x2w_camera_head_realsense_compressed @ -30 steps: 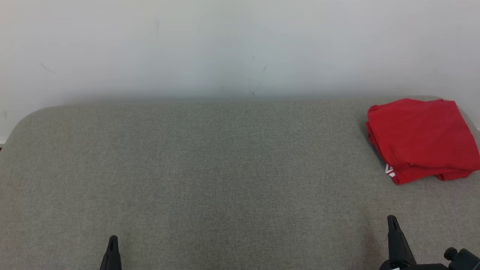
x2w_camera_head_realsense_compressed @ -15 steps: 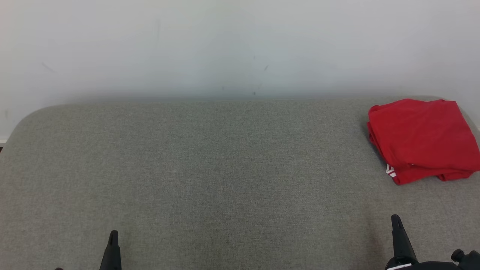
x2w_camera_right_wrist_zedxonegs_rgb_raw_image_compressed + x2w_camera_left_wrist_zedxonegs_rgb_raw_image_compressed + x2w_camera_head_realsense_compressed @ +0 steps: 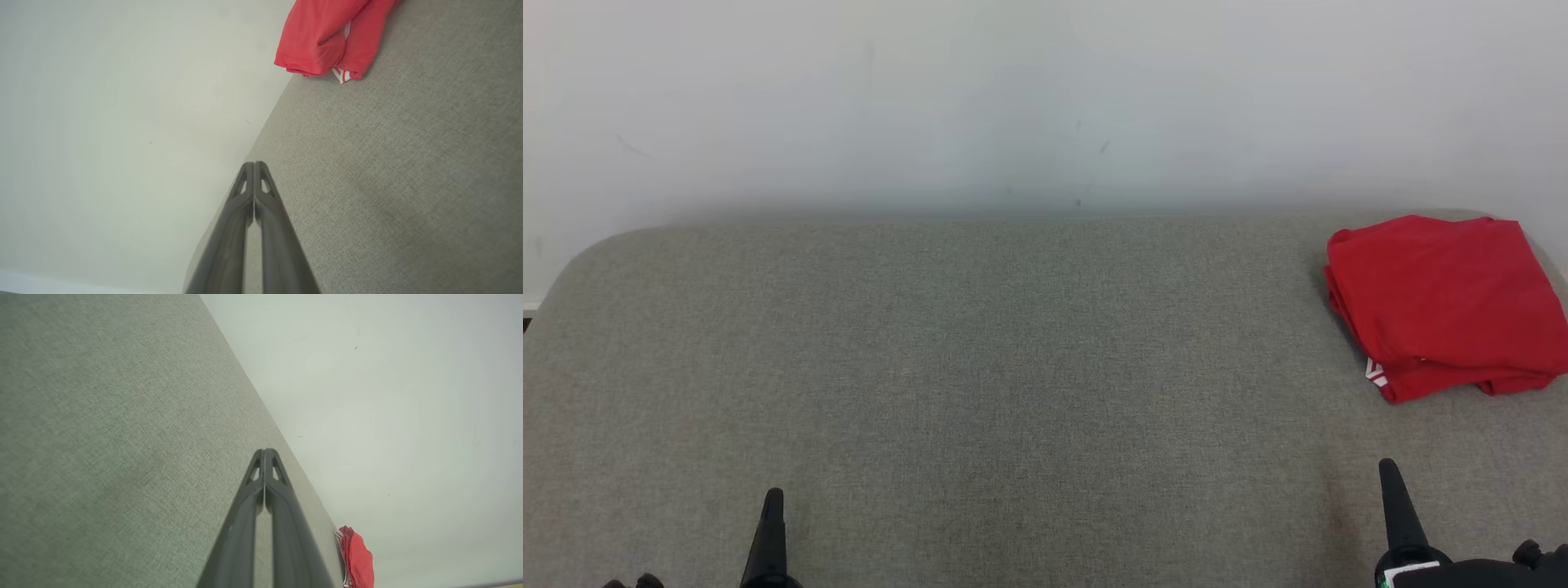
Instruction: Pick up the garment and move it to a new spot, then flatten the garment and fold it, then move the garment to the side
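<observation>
Plainly, one garment (image 3: pixel 1445 306) lies on the grey upholstered surface (image 3: pixel 1013 367): a red piece, folded into a rough square of several layers, with a small bit of white striping showing at its near corner. It sits at the surface's far right corner, close to the back edge where the surface meets the pale wall (image 3: pixel 1013 98). Two grippers are in sight, one on each side. The left gripper (image 3: pixel 772 498) points up over the surface's near edge, left of centre, its two dark fingers pressed together with nothing between them. The right gripper (image 3: pixel 1387 469) stands over the near edge on the right, short of the garment and apart from it, its two fingers likewise pressed tip to tip and empty. One wall, marked by a few faint scuffs, rises behind the surface.
</observation>
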Robot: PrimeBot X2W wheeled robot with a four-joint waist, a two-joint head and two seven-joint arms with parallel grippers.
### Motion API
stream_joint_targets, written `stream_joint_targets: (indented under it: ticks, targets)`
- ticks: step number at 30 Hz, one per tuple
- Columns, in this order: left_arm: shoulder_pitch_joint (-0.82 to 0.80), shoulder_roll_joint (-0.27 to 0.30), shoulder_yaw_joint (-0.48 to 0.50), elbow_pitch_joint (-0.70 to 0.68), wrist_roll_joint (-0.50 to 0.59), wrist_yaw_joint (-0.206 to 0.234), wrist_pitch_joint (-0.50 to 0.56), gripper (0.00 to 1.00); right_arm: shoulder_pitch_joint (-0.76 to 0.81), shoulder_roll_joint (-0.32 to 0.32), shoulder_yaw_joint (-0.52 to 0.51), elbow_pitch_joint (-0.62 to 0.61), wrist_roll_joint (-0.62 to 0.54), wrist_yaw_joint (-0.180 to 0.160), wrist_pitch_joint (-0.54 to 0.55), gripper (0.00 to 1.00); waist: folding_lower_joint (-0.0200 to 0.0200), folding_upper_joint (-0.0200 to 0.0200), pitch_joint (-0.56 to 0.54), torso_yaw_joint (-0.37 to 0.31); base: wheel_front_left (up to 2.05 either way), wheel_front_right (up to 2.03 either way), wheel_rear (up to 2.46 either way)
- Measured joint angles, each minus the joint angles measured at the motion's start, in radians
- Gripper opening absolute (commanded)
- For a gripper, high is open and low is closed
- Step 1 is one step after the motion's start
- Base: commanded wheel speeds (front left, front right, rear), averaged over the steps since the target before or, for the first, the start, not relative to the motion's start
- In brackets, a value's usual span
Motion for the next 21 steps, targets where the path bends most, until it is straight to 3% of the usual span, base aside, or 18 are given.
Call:
stream_joint_targets:
  ticks: [21]
  targets:
    - [-0.024,0.001,0.004,0.005,-0.188,0.000,0.048,0.00,-0.019,-0.012,-0.004,-0.009,0.209,0.000,0.038,0.00,0.0000,0.0000,0.001,0.004,0.00,0.00,0.00]
